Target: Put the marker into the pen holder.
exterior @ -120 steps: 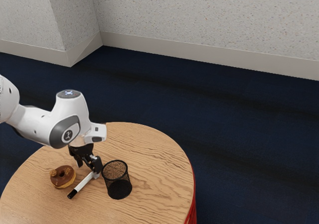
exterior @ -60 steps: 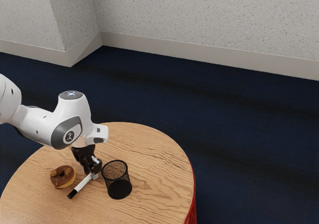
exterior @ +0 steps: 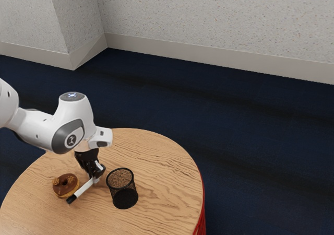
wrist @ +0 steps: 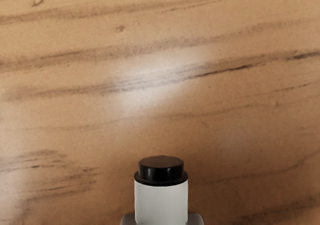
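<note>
The round wooden table (exterior: 162, 167) spreads across the lower left of the exterior view; on it the task looks about half done, the pick-up apparently made and the carry, the turn upright and the release left to do; the white arm (exterior: 68, 128) comes in from that view's left edge, bends over at the middle left and points its wrist down above the table's far-left part; the black mesh pen holder (exterior: 126, 197) stands upright below and to the exterior view's right of the wrist, with the marker outside it; the doughnut (exterior: 66, 185) lies toward the lower left, near the marker but out of the way to the holder; the black gripper (exterior: 97, 178) hangs low beside the holder, its jaws clamped on the marker (exterior: 83, 189), with grey fingertips (wrist: 128, 219) against both its sides at the wrist view's lower edge; the marker slants from the gripper to its black end at the exterior view's lower left, and whether that end touches the wood I cannot tell; it likely needs lifting well above the rim and tipping steeper before it can drop in.
</note>
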{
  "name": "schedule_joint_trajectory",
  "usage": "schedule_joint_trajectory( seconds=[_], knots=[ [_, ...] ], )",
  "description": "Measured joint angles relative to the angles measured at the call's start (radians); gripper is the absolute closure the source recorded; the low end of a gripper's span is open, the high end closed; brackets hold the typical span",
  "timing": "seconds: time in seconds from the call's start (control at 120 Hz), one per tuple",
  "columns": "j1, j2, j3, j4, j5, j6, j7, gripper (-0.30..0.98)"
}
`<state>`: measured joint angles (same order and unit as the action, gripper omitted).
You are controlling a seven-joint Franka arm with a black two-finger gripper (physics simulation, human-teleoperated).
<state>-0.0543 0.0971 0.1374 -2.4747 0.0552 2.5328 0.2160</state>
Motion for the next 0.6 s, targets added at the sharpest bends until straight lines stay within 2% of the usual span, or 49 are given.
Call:
schedule_joint_trajectory(
  seconds=[0.15,0.333,0.517,0.6],
  knots=[
    [-0.004,-0.078,0.003,-0.002,0.007,-0.014,-0.005,0.73],
    [0.005,-0.273,-0.022,0.0,0.011,0.048,-0.019,0.74],
    [0.001,-0.467,-0.156,-0.059,-0.005,0.16,-0.029,0.75],
    [0.0,-0.501,-0.23,-0.093,-0.027,0.204,-0.03,0.75]
  ],
)
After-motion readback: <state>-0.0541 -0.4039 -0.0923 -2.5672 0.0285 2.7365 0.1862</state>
